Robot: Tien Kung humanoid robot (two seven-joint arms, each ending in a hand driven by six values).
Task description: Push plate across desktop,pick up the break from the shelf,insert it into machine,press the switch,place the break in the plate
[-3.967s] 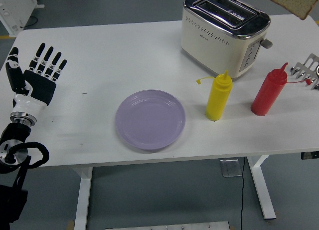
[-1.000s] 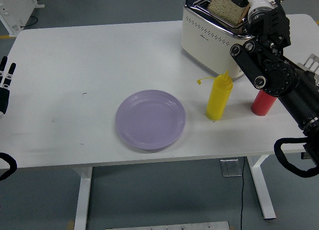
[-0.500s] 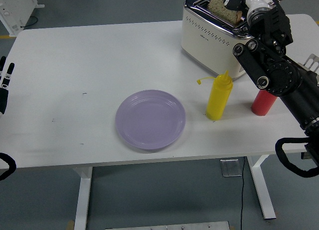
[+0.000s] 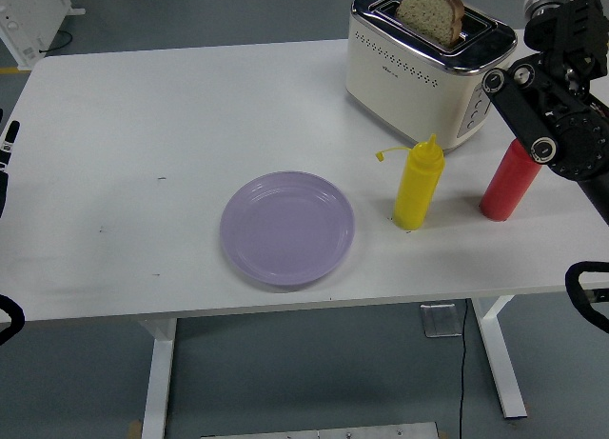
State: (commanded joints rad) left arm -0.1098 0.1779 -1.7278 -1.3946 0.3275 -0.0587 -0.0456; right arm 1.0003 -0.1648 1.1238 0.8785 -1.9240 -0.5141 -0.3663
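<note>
Fingers apparently out of frame; bread upright in toaster slot.

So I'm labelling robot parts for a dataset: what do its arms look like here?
The right arm is black, built of chunky links with round silver-ringed joint caps, a white and silver wrist section at the picture's top, and a black cable loop lower down. Only a black-and-white sliver of the left hand shows at the edge.

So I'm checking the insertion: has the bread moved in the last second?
Yes. The bread sank lower into the toaster slot, and the right arm has let go.
</note>
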